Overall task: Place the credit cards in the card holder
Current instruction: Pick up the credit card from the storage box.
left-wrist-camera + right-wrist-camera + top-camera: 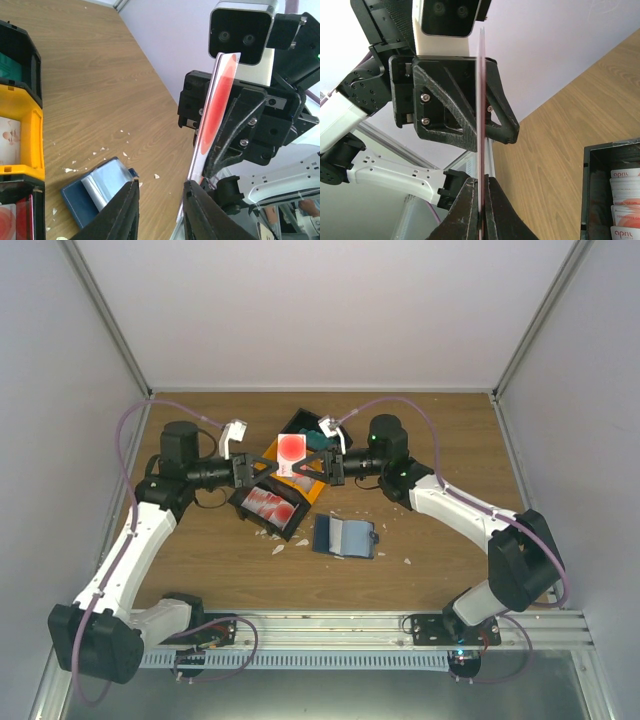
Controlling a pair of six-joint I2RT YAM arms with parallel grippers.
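Wooden table, right pincer clamped on red-blotched credit card, left pincer apart at its edge

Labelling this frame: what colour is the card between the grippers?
The card is white with a red blotch, clearest in the top external view.

The brown wooden table carries a slanting row of three bins: a black bin at 9 o'clock from its middle, an orange bin touching it near the middle, and a second black bin toward 12 o'clock. The navy card holder lies open and flat at 5 o'clock, apart from the bins. Small white scraps dot the wood at the holder's 8 o'clock and 4 o'clock.
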